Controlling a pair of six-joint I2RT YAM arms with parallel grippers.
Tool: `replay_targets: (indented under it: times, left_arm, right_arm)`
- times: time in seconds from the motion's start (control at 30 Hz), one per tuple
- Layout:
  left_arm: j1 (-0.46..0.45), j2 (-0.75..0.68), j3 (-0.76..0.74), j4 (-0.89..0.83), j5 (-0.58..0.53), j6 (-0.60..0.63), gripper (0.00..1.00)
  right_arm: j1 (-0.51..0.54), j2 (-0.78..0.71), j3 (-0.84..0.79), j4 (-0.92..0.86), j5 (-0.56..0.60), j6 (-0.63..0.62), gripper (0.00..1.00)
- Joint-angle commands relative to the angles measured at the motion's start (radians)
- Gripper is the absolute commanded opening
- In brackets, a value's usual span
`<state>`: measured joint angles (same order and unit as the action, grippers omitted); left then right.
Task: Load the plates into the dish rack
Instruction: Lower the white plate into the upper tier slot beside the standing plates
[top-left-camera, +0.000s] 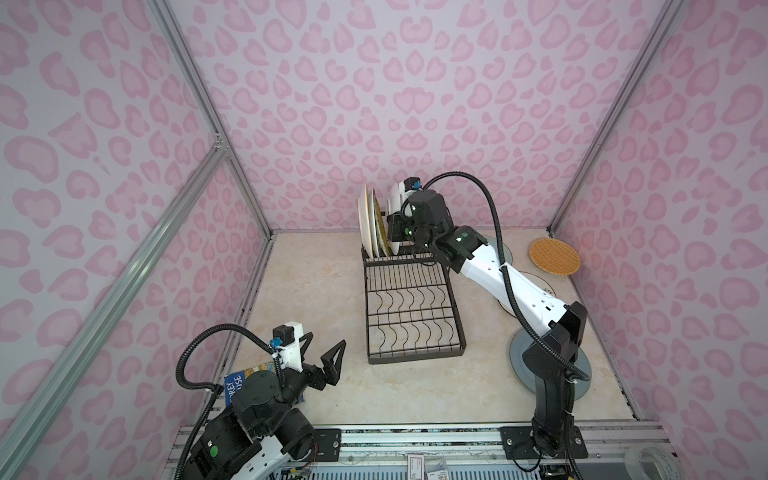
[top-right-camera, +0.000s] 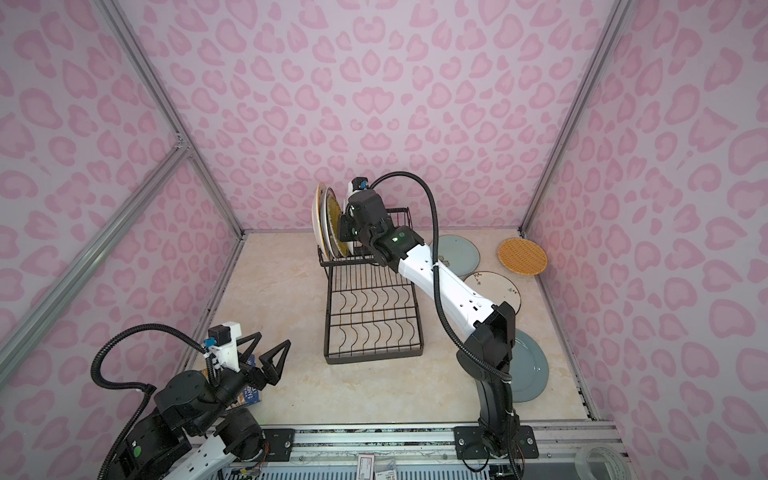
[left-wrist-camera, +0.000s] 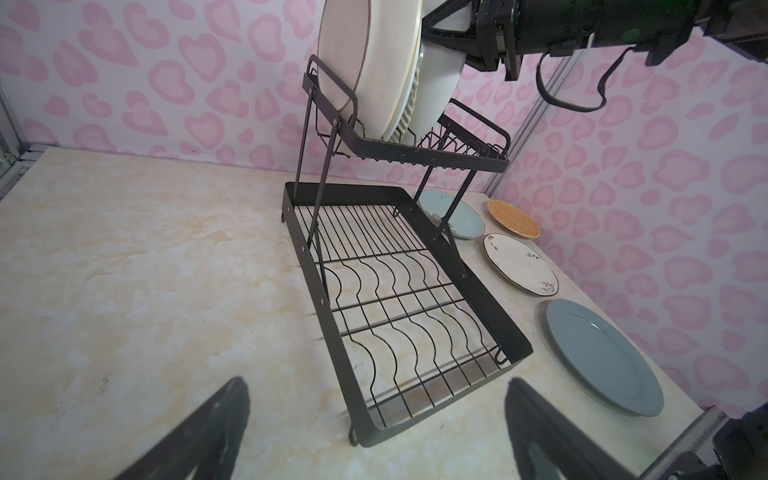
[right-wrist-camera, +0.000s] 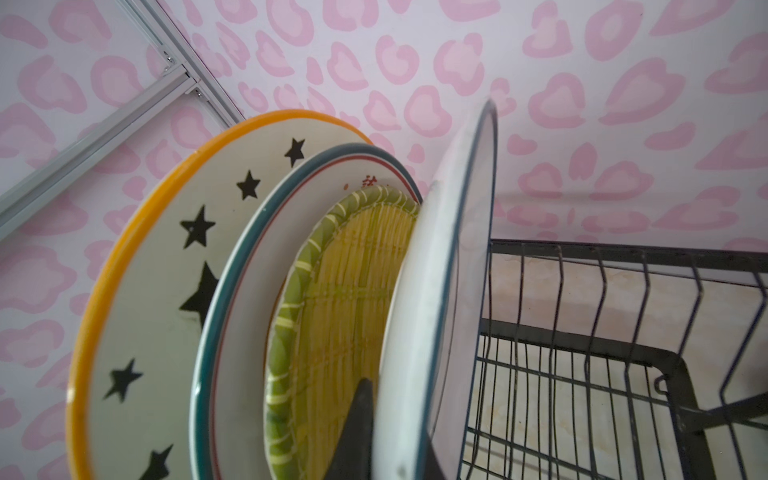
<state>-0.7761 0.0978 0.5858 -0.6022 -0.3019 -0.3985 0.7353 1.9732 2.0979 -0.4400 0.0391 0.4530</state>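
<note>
Right wrist view: the dish rack holds three plates on edge in its raised tier. I'm slotting in the white blue-rimmed plate just beside the green woven plate. My right gripper clamps its rim, with the right arm stretched far forward. Next, I judge: seat it, then release. My left gripper hangs spread and empty.
</note>
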Motion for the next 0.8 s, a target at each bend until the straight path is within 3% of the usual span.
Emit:
replay_targets:
  times: [0.0, 0.13, 0.53, 0.77]
  left_arm:
    - [0.001, -0.004, 0.001, 0.039, 0.002, 0.006, 0.97]
    - [0.001, -0.005, 0.002, 0.038, 0.002, 0.006, 0.97]
    - [0.001, -0.008, 0.001, 0.037, 0.000, 0.006, 0.98]
    - [0.001, -0.014, 0.003, 0.036, -0.003, 0.003, 0.98]
  right_arm:
    - [0.000, 0.007, -0.016, 0.024, 0.048, 0.010, 0.00]
    - [0.002, 0.003, -0.035, 0.033, 0.052, 0.019, 0.02]
    - [0.013, -0.011, -0.005, 0.033, 0.032, 0.006, 0.29]
    - [0.014, -0.019, 0.042, 0.006, 0.011, 0.001, 0.33]
